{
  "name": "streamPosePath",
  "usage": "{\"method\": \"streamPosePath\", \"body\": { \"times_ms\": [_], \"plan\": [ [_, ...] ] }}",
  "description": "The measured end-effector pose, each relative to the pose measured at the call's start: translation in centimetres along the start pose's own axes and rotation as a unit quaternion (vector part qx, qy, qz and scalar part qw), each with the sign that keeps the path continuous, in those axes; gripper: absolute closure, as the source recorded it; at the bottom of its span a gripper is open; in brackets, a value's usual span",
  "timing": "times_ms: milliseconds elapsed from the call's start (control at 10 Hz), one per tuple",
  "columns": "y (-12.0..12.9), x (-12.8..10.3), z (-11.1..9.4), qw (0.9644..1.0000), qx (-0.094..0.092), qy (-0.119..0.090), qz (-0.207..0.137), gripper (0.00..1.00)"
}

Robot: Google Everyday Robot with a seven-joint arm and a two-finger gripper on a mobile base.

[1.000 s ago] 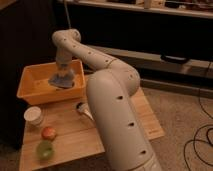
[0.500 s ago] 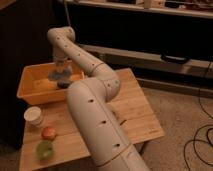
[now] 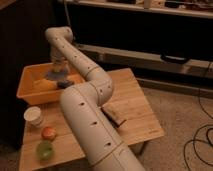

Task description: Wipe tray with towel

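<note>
Pale slatted wooden worktop (image 3: 135,107) on speckled grey floor (image 3: 180,120), dark shelving behind, black cables trailing at right. At the worktop's far left corner, large rectangular orange-yellow plastic tray (image 3: 31,92), long axis running roughly left to right along the back edge. Inside, soft pale blue-grey towel (image 3: 56,76), hanging from the gripper, small dark blue lump (image 3: 62,84) just beside. Gripper (image 3: 59,67) over the tray, fingers together, holding up the towel. In front: small white cup (image 3: 34,116), orange round object (image 3: 48,133), green round object (image 3: 45,149).
</note>
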Motion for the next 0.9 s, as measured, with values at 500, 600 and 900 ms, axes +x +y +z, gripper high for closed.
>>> {"method": "streamPosePath", "body": {
  "times_ms": [500, 600, 900],
  "plan": [
    [6.4, -7.4, -0.9, 0.9945, -0.029, -0.079, -0.063, 1.0],
    [7.5, -7.9, -1.5, 0.9925, -0.035, -0.092, -0.073, 1.0],
    [10.0, -5.7, -2.5, 0.993, -0.047, -0.081, -0.071, 1.0]
  ]
}}
